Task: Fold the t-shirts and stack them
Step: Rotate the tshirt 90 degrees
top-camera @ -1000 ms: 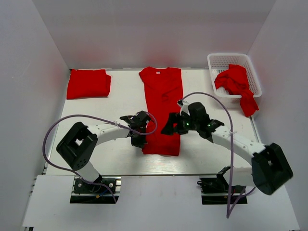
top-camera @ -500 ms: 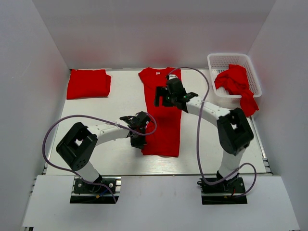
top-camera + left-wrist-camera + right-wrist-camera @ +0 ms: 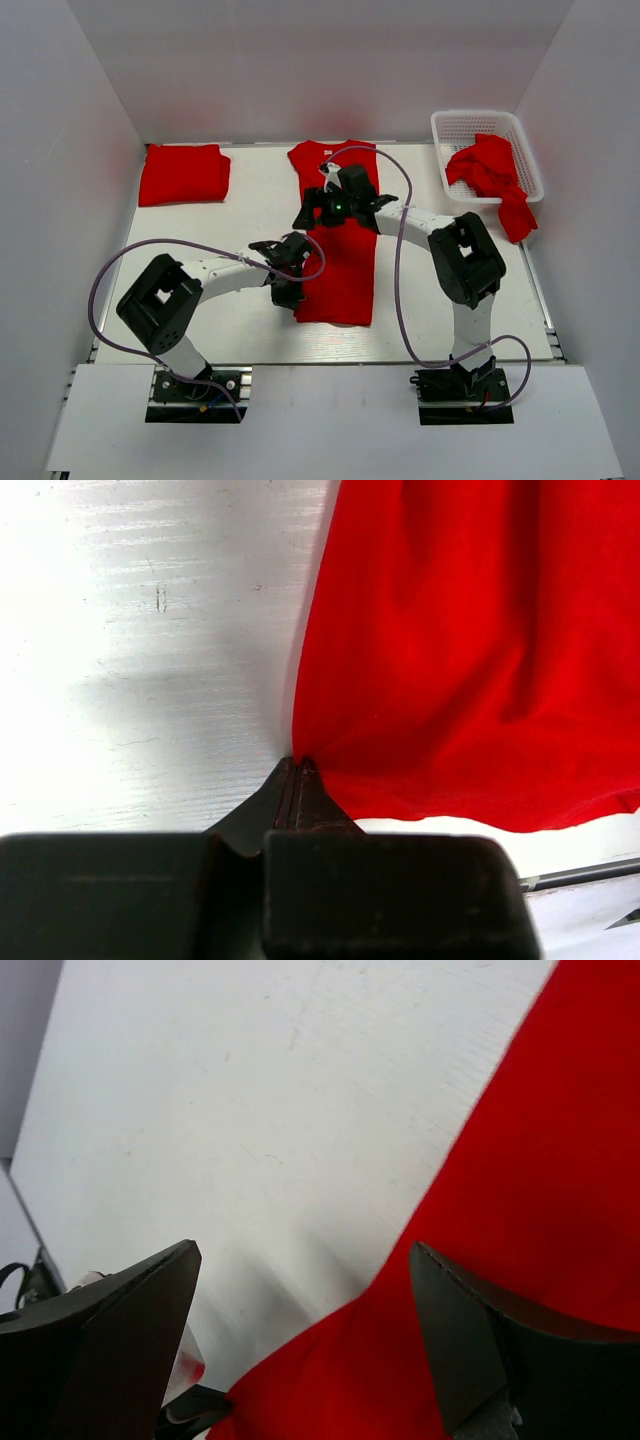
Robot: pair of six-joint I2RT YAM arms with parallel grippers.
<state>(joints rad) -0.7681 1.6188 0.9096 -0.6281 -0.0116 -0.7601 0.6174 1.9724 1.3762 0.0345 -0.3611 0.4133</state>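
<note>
My left gripper [image 3: 298,768] pinches the left edge of the t-shirt [image 3: 340,245], flat on the table [image 3: 250,215]; my right gripper [image 3: 302,1252] hangs spread over it. Cloth judged soft, light, limp: grasp edges near corners.

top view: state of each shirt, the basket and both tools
middle t-shirt: laid flat, folded into a long strip
folded t-shirt: neat rectangle, far left
basket: upright, far right
crumpled t-shirt: unfolded, spilling over the basket rim
left tool: shut on the middle t-shirt's left edge
right tool: open, over the same edge
</note>
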